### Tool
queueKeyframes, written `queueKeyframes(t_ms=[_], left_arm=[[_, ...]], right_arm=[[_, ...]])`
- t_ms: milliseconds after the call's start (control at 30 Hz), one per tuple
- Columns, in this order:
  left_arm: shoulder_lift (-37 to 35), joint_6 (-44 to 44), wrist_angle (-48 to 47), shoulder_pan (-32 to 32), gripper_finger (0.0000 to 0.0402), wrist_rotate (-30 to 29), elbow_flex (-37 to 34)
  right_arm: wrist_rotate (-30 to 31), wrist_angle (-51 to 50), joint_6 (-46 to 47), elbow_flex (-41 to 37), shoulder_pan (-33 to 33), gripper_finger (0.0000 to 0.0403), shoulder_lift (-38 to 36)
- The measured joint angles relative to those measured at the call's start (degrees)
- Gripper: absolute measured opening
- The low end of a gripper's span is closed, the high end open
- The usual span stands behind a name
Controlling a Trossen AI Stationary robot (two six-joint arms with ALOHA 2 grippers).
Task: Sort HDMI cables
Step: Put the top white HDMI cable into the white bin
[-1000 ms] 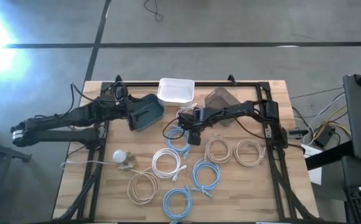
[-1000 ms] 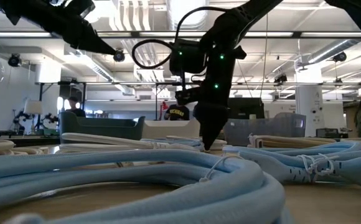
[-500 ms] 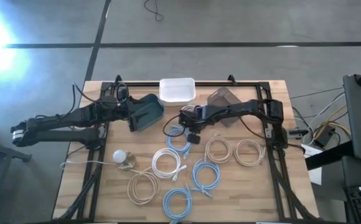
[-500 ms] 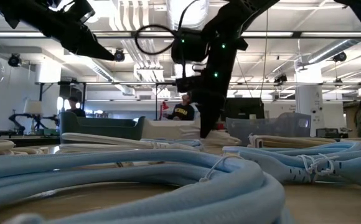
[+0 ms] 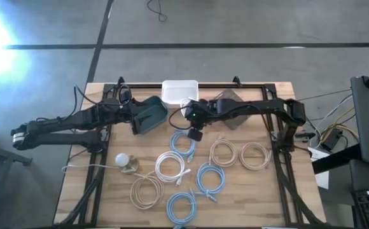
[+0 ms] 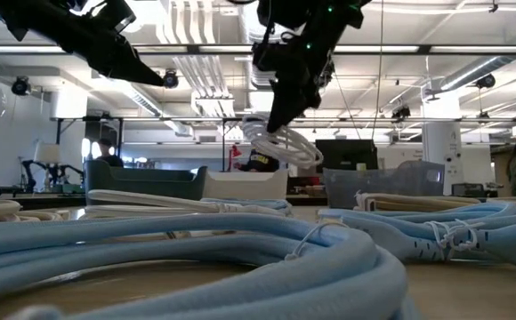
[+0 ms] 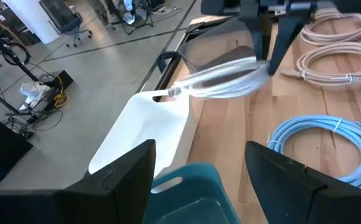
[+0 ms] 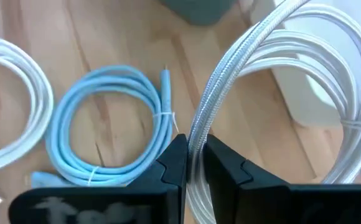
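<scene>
Just above the frame's centre in the high view, the right gripper is pinched narrow on a white HDMI cable coil, which hangs clear of the table from its fingertips. In the low view the coil dangles well above the wood. The white bin lies just beyond, at the upper middle. To do this step well, the arm should carry the coil level until it hangs wholly over that bin, then lower it before letting go, so no loop drapes over the rim. The teal bin sits close on the left and the grey bin close on the right, so a sideways drift could drop it wrongly. The left gripper waits with its fingers spread wide beside the teal bin. Lower in the frame lie a light blue coil, another white coil and beige coils, none in the way.
</scene>
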Motion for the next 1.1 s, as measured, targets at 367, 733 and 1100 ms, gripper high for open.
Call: queueKeyframes(t_ms=[367,733,1100], left_arm=[[-0.03,0.0,2.64,0.02,0.0252,0.0,0.0],[-0.07,0.0,3.43,0.01,0.0252,0.0,0.0],[-0.09,-0.24,3.44,0.02,0.0252,0.02,0.0]], right_arm=[[3.5,30.76,-11.2,-0.5,-1.73,0.0038,3.48],[22.23,39.97,-8.33,-0.66,-6.05,0.0038,12.45],[22.46,48.87,-1.47,-0.63,-8.41,0.0038,19.28]])
